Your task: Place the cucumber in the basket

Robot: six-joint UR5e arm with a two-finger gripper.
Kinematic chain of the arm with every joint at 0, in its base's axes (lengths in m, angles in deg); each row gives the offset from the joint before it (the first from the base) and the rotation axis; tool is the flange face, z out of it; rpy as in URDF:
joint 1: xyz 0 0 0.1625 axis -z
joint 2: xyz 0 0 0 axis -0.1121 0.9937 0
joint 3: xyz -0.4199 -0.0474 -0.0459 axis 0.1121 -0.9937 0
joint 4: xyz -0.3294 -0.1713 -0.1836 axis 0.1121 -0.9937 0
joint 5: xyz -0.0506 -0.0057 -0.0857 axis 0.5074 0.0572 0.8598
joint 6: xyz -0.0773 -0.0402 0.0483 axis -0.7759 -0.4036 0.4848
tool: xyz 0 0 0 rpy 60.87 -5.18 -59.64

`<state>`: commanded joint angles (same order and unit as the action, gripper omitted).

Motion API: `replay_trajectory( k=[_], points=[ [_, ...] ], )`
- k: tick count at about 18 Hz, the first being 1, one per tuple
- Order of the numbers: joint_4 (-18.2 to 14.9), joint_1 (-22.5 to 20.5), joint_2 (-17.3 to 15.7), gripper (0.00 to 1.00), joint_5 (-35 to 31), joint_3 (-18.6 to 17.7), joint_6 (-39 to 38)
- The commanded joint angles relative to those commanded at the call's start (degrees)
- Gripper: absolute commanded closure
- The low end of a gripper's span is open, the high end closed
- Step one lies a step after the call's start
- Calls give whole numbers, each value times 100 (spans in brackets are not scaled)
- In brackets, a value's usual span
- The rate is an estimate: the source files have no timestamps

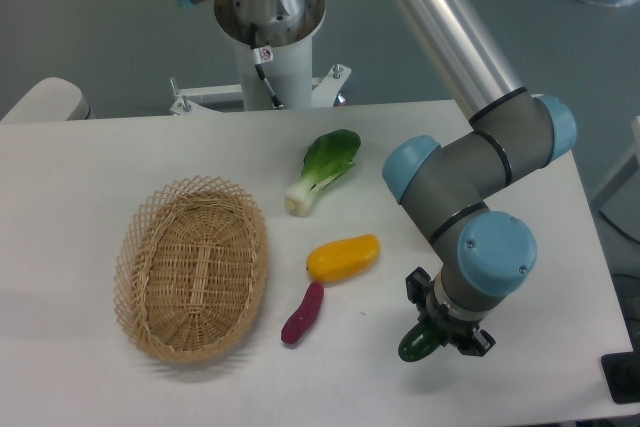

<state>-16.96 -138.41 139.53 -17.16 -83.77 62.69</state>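
The dark green glossy cucumber (416, 343) shows only as a rounded end under the arm's wrist at the front right of the table. My gripper (438, 335) points down onto it, and its black fingers sit on either side of the cucumber, apparently shut on it. Most of the cucumber is hidden by the wrist. It hangs well above the table. The tan oval wicker basket (142, 247) lies at the left of the table, far from the gripper, with nothing in it.
Between basket and gripper lie a small purple vegetable (302, 313) and a yellow-orange one (343, 258). A leafy green-and-white bok choy (322, 170) lies behind them. The arm's base (270, 17) stands at the table's back edge. The table's right edge is close to the gripper.
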Motion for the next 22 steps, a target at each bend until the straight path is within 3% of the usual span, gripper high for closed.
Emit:
replay_trajectory(
  k=[16, 22],
  points=[
    [0, 44, -9, 70, 9, -17, -88],
    [0, 140, -456, 73, 53, -667, -88]
  ],
)
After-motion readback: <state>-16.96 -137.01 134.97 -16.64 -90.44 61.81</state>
